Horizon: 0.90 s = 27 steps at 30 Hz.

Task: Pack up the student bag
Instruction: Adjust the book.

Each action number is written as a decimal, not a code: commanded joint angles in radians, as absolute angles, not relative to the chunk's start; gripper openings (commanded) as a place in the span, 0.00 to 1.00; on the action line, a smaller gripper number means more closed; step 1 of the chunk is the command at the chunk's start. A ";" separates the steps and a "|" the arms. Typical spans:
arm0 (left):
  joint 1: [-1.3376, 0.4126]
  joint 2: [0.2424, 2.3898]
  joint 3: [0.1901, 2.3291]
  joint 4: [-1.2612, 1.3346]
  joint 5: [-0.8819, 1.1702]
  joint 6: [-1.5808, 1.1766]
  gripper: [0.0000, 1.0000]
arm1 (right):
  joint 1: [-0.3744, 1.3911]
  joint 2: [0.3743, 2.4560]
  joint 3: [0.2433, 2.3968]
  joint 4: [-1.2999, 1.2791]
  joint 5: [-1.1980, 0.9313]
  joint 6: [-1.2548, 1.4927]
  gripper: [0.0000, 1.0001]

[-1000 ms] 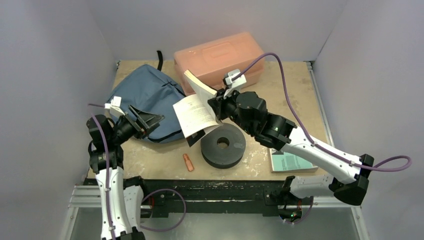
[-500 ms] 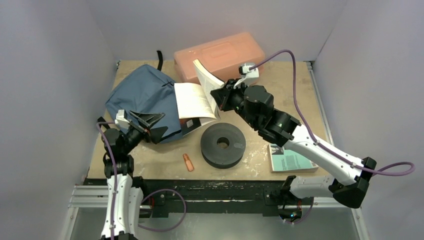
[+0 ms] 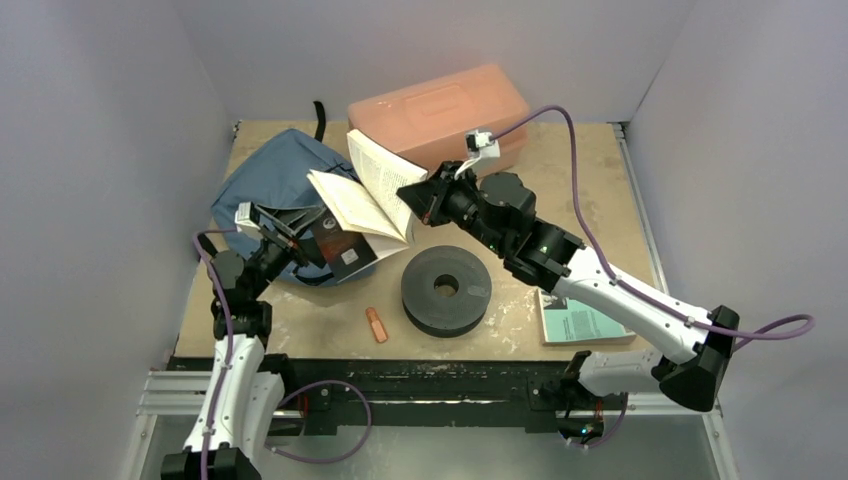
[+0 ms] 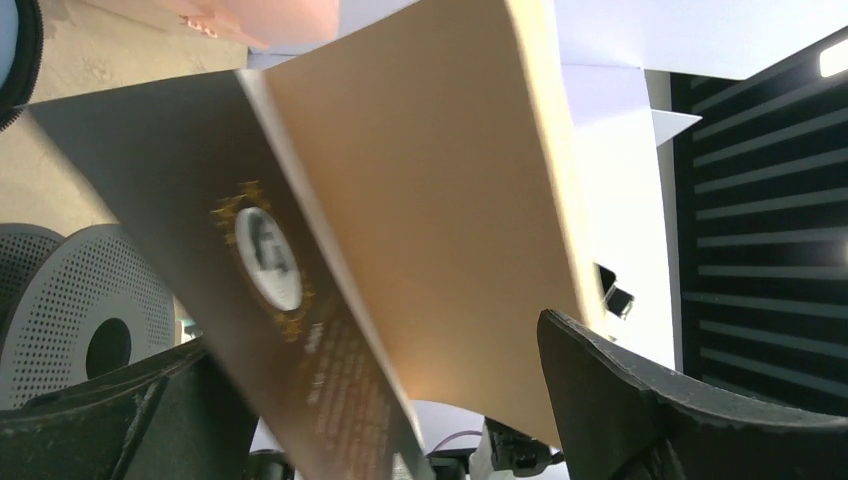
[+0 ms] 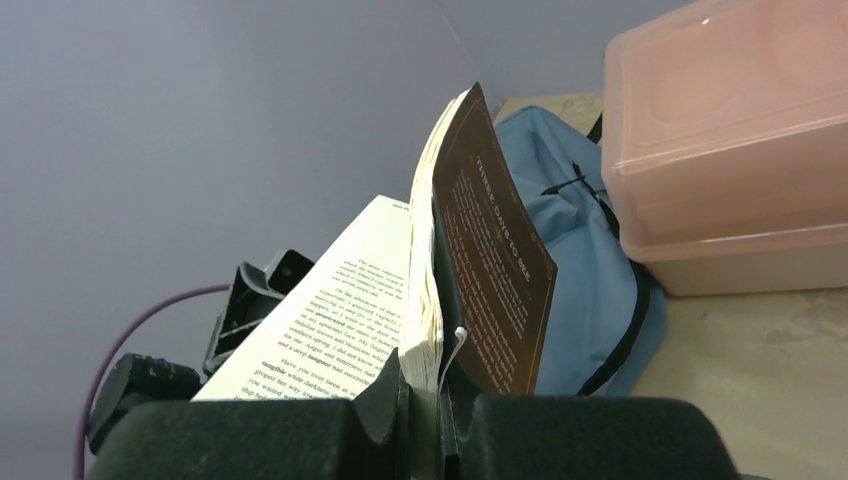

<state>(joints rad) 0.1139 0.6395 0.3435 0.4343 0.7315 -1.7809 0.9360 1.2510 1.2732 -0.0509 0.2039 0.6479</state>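
The student bag (image 3: 268, 178), slate blue with black straps, lies at the back left of the table; it also shows as the student bag (image 5: 590, 270) behind the book. An open paperback book (image 3: 362, 198) hangs tilted over the bag's near right edge. My right gripper (image 3: 412, 203) is shut on its pages, seen close in the right wrist view (image 5: 437, 392). The book's dark cover (image 4: 270, 260) with a gold emblem reaches down between the spread fingers of my left gripper (image 4: 390, 410). That left gripper (image 3: 298, 238) is open beside the cover.
A salmon-pink plastic box (image 3: 438, 110) stands at the back. A black disc (image 3: 446, 288) sits near the middle front, with a small orange piece (image 3: 376, 324) to its left. A teal booklet (image 3: 582, 322) lies under the right arm.
My right gripper has carried the open book leftward over the bag's edge. My left gripper has spread wider and now stands under the book's dark cover.
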 commanded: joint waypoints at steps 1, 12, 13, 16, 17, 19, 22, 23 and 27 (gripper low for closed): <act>0.104 0.619 0.384 0.555 0.684 -1.820 1.00 | 0.936 1.247 1.250 0.063 0.175 0.663 0.00; 0.101 0.604 0.406 0.522 0.681 -1.789 1.00 | 0.937 1.231 1.138 0.227 0.004 0.547 0.00; 0.099 0.615 0.420 0.494 0.692 -1.782 1.00 | 0.939 1.232 1.134 0.245 -0.031 0.532 0.00; 0.088 0.627 0.463 0.397 0.708 -1.738 1.00 | 0.950 1.245 1.142 0.264 -0.071 0.493 0.00; 0.083 0.627 0.475 0.371 0.707 -1.726 1.00 | 0.955 1.245 1.143 0.274 -0.082 0.482 0.00; 0.078 0.627 0.500 0.336 0.707 -1.707 1.00 | 0.972 1.256 1.156 0.283 -0.099 0.454 0.00; 0.076 0.630 0.521 0.334 0.714 -1.700 1.00 | 1.010 1.290 1.208 0.228 -0.097 0.380 0.00; 0.075 0.630 0.528 0.332 0.716 -1.698 1.00 | 1.023 1.298 1.217 0.216 -0.091 0.354 0.00; 0.071 0.609 0.562 0.259 0.723 -1.657 1.00 | 1.096 1.324 1.260 0.140 -0.022 0.223 0.00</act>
<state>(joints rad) 0.0818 0.6312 0.4946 0.3161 0.6952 -1.7073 1.0359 1.3201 1.1725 0.1249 -0.0429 0.3832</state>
